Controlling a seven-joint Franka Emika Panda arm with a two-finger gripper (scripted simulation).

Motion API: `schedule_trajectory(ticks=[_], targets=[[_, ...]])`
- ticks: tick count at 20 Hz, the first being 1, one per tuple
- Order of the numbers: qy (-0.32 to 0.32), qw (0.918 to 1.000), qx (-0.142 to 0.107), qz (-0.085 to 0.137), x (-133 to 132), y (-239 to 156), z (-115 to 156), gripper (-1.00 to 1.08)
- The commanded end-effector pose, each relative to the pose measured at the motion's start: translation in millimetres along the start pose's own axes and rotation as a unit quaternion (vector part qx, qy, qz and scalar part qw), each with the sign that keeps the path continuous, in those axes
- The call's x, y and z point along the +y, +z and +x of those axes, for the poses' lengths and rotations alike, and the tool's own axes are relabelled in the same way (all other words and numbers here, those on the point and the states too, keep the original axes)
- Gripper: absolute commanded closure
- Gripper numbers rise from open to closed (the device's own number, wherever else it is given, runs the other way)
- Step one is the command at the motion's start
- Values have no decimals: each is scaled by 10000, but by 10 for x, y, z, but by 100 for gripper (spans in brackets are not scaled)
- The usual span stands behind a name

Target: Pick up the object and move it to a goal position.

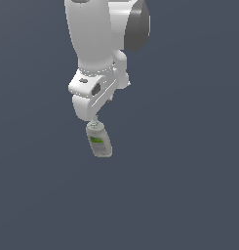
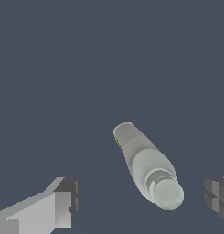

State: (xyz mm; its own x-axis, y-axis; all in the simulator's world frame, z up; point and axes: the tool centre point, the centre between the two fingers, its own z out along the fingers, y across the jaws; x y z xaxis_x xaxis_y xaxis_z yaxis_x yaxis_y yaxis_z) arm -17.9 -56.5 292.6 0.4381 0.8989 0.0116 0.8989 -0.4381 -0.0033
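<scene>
The object is a small grey-beige bottle (image 1: 99, 142) with a green-and-white label. In the exterior view it stands nearly upright on the dark floor, its pale cap pointing up at the hand. My gripper (image 1: 95, 118) hangs right above the cap, and the white hand hides most of the fingers. In the wrist view the bottle (image 2: 145, 164) points its cap at the camera and lies between the two fingers (image 2: 67, 199), nearer the other one and touching neither. The gripper (image 2: 141, 196) is open wide and holds nothing.
The plain dark blue-grey floor (image 1: 189, 195) fills both views. No other object, container or edge shows. The white arm (image 1: 96, 34) rises out of the exterior view's top.
</scene>
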Motion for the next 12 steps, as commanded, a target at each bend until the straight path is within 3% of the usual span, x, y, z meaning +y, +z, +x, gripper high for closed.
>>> schedule_trajectory(ticks=[1,12], targets=[[-297,9996,-8,-3,41,17,-32,-92],[-1434,9897,-44,-6,196,88,-163,-92]])
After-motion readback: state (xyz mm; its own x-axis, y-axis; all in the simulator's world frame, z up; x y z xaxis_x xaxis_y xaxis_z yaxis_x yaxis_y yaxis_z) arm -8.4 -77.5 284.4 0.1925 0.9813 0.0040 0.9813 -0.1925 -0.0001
